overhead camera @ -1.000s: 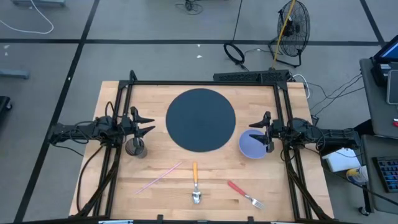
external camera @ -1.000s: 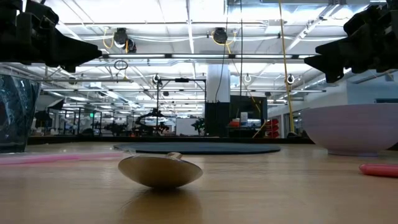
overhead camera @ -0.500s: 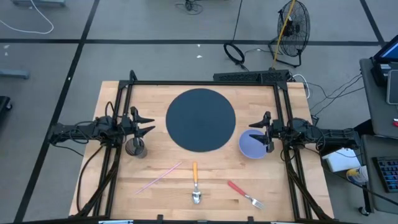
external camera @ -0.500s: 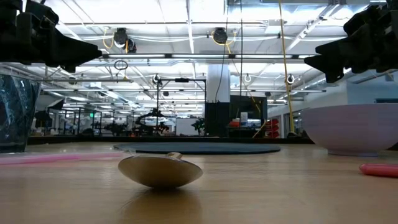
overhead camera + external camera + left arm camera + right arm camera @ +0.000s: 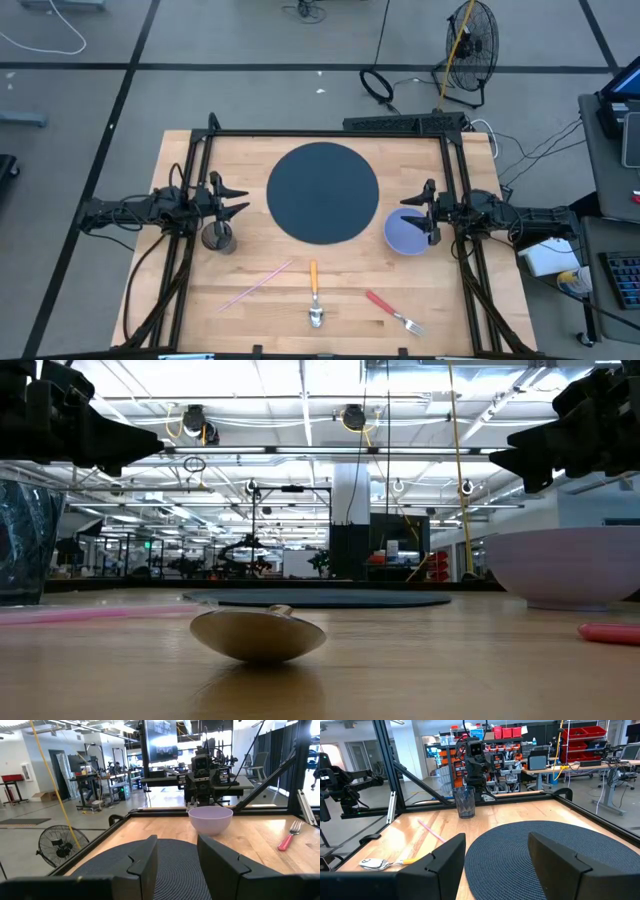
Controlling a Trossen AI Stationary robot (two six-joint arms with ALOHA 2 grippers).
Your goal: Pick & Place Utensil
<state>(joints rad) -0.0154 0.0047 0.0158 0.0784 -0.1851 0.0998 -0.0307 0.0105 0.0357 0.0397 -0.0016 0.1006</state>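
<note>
Three utensils lie flat near the table's front edge: a pink straw, a spoon with an orange handle and a fork with a red handle. A dark round mat lies at the centre. A clear glass stands at its left and a lavender bowl at its right. My left gripper hangs open above the table just beyond the glass. My right gripper hangs open over the bowl's far rim. Nothing is between either pair of fingers.
A black frame runs along the table's far edge and both sides. Bare wood lies between the mat and the utensils. In the low view the spoon's bowl sits closest, with the straw to its left and the fork's handle to its right.
</note>
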